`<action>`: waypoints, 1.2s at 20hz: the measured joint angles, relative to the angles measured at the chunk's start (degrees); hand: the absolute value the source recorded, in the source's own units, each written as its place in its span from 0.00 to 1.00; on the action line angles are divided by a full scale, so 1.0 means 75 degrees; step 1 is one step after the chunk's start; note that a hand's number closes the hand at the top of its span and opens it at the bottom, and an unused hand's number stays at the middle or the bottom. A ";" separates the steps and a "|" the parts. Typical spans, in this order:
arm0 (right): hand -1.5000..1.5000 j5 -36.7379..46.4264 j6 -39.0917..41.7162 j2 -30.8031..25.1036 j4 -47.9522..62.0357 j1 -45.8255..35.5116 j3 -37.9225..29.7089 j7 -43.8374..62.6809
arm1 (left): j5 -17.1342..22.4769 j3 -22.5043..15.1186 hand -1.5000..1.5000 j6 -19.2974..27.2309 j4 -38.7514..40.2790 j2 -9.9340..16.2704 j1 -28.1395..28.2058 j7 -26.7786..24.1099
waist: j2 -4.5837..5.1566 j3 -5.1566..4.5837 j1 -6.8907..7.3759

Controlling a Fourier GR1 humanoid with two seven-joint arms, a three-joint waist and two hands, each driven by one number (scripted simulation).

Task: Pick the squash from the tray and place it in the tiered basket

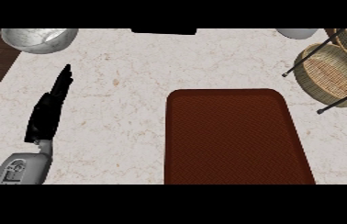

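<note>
Only the left hand [49,109] shows, fingers straight at left, beside the brown tray [234,136]; tiered basket [324,76] at right edge.

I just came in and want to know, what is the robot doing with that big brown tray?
Nothing is being held right now. The robot's left hand rests open on the counter, left of the brown tray. No squash shows on the tray. The tiered basket sits at the right edge. The right hand is out of view.
</note>
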 measured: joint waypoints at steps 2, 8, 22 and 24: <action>0.00 0.0102 0.0152 0.0050 0.0378 -0.0105 0.0070 0.0098 | -0.0053 -0.0057 0.50 0.0020 -0.0062 -0.0046 -0.0025 0.0057 | -0.0007 0.0007 0.0021; 0.00 -0.0149 0.0518 0.0078 0.1388 -0.0405 -0.0293 -0.0223 | 0.0005 0.0067 0.50 -0.0086 0.0067 -0.0032 -0.0079 -0.0057 | -0.0012 0.0029 -0.0038; 0.00 -0.1026 0.1347 -0.1148 0.3239 -0.1275 -0.1632 -0.0058 | -0.0092 0.0119 0.50 -0.0146 -0.0044 -0.0135 -0.0190 0.0199 | 0.0100 0.0151 -0.0009; 0.00 -0.1070 0.1658 -0.1489 0.3516 -0.1294 -0.1719 0.0136 | -0.0135 0.0098 0.50 -0.0106 -0.0033 -0.0184 -0.0214 0.0180 | 0.0124 0.0160 0.0012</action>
